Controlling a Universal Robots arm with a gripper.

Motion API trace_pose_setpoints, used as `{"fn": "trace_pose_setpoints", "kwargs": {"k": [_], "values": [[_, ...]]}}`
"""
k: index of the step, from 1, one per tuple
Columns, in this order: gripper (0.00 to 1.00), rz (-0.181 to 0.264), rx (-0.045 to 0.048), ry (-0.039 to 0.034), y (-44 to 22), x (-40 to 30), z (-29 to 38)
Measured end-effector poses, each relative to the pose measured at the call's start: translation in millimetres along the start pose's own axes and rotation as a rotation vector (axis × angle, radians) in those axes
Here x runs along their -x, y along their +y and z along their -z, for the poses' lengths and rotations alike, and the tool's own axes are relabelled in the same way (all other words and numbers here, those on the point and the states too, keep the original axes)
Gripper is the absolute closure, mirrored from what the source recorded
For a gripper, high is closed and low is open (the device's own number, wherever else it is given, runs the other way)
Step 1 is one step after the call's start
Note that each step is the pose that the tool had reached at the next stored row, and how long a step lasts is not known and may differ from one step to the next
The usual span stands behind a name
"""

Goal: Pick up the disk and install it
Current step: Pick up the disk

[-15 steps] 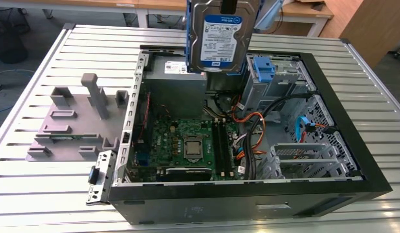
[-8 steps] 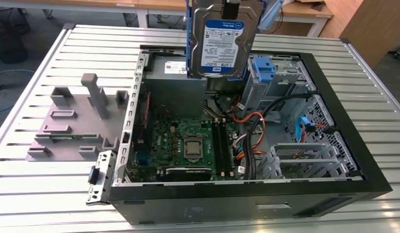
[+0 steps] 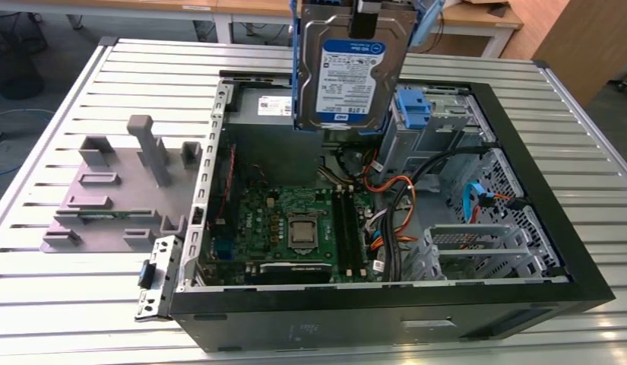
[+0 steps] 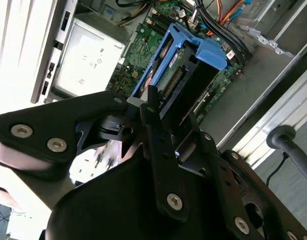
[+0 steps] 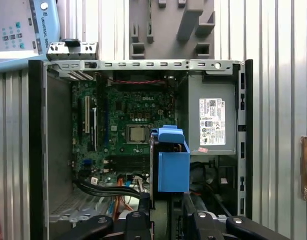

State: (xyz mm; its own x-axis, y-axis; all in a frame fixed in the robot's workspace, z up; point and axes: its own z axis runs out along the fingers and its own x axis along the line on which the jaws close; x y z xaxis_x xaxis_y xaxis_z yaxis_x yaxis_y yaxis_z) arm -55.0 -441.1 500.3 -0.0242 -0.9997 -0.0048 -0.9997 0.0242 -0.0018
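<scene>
My gripper (image 4: pixel 171 112) pinches the disk (image 3: pixel 346 76) by its flat faces; pickup looks done, carrying in hand; the disk hangs upright above the open case (image 3: pixel 571 251); installing, I judge, calls for squaring it to a drive cage (image 3: pixel 450 120).

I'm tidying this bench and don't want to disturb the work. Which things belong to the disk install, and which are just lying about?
In the job: the disk, the gripper shut on it, the open computer case beneath.
Just lying about: the grey stand.
</scene>
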Motion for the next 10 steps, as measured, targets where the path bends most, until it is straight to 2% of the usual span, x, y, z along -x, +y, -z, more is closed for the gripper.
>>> {"fn": "trace_pose_setpoints", "kwargs": {"k": [10], "values": [[0.65,0.000,0.0000,0.0000,-0.4,-17.2,0.1]]}}
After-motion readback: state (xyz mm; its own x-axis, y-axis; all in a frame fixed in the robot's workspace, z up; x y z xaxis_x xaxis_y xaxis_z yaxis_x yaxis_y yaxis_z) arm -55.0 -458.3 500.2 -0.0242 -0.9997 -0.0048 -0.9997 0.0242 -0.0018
